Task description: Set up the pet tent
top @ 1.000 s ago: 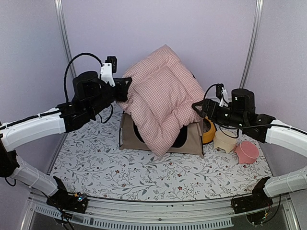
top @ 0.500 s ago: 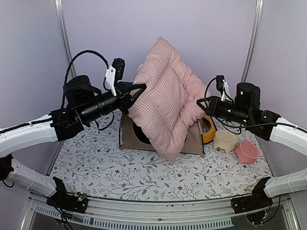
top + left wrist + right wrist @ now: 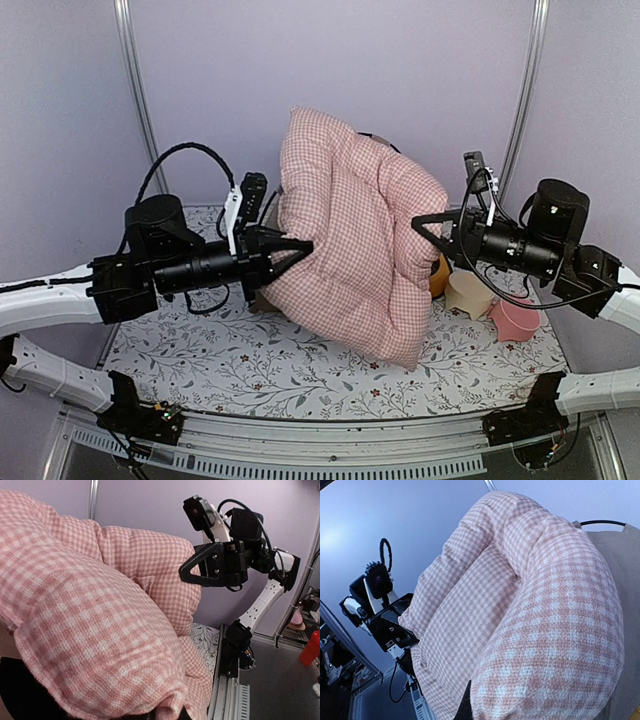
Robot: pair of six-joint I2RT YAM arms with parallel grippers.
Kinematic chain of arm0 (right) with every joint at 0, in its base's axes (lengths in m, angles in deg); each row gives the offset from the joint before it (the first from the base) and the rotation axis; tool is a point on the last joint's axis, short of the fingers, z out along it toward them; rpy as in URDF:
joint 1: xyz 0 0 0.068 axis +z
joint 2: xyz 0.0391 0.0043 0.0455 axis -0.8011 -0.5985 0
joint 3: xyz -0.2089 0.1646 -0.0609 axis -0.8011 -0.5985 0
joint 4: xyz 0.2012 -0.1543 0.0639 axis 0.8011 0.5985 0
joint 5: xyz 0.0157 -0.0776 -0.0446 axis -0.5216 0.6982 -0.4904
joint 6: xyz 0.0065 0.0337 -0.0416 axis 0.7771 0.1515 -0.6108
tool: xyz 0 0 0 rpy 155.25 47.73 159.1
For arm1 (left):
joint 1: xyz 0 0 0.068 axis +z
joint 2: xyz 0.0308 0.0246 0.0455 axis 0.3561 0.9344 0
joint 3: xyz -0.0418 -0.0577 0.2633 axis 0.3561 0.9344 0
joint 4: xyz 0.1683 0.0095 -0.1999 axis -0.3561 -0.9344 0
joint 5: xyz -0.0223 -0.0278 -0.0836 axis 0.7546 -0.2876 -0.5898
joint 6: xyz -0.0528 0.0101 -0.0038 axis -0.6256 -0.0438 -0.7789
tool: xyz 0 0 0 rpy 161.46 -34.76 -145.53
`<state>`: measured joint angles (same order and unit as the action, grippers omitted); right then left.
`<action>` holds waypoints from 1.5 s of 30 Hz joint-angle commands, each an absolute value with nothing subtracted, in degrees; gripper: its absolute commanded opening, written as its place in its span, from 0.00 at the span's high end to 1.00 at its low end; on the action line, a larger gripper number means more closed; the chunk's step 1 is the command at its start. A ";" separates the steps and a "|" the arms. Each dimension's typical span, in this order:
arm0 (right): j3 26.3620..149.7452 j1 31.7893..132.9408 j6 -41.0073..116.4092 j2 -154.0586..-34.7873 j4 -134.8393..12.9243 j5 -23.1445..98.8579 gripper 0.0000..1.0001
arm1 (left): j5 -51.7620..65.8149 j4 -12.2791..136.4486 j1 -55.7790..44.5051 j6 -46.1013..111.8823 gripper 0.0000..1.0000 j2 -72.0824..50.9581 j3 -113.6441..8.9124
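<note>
- Your left gripper (image 3: 303,244) reaches in level from the left. Its jaws are together, clamped on the left edge of the pink checked cushion (image 3: 350,240), and the fabric dents inward where the tip bites.
- The cushion hangs folded and bulging between your two arms. Its top is raised towards the back wall, and its lowest corner hangs down towards the floral cloth (image 3: 230,360) at the front right. You cannot tell whether that corner touches the cloth.
- From above, the pet tent sits behind and under the cushion, almost wholly covered by it. Only a thin black pole (image 3: 378,138) curves out past the cushion's top edge.
- Your right wrist camera shows more of the pet tent (image 3: 626,595). Its tan fabric lies just behind the cushion, with the pole arching over it.
- Your right gripper (image 3: 418,222) comes in from the right with its jaws together. The tip rests against the cushion's right edge. You cannot tell whether any fabric is actually pinched there.
- Just below that gripper, a sliver of the yellow bowl stand (image 3: 439,276) peeks out from behind the cushion.
- Further right on the cloth stand a cream cup (image 3: 467,295) and a pink cup (image 3: 515,322), close beside each other under your right arm.
</note>
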<state>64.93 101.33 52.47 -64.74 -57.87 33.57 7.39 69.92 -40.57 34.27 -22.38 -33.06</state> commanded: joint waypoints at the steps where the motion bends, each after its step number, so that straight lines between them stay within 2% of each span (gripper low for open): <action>1: 64.73 107.93 51.26 -65.36 -56.33 28.03 1.00 | 4.39 65.14 -43.67 28.38 1.00 -23.70 -29.02; 7: 62.64 117.27 53.40 -66.75 -52.61 33.40 1.00 | 7.52 62.24 -44.56 22.21 1.00 -25.56 -25.09; 16: 60.16 119.73 59.52 -72.72 -53.32 40.71 1.00 | 20.18 56.45 -44.41 17.19 1.00 -23.93 -23.71; 20: 66.01 119.69 59.39 -80.88 -52.14 49.32 1.00 | 26.78 55.07 -42.34 15.50 1.00 -21.31 -24.39; 26: 75.20 118.34 59.58 -90.63 -51.55 62.68 1.00 | 30.10 60.08 -38.62 15.45 1.00 -17.85 -24.30; 34: 84.82 109.70 60.35 -103.32 -48.96 65.01 1.00 | 31.82 60.16 -35.09 14.68 1.00 -8.44 -28.95; 37: 87.16 108.06 59.67 -108.11 -48.11 66.63 1.00 | 31.02 60.45 -34.95 15.29 0.88 -5.33 -30.71; 43: 89.72 106.56 58.97 -114.11 -47.55 68.83 1.00 | 29.17 61.76 -35.07 18.09 0.46 -8.05 -30.21; 45: 89.93 105.85 58.84 -114.69 -47.09 69.73 1.00 | 29.48 61.36 -35.16 19.53 0.36 -11.18 -29.43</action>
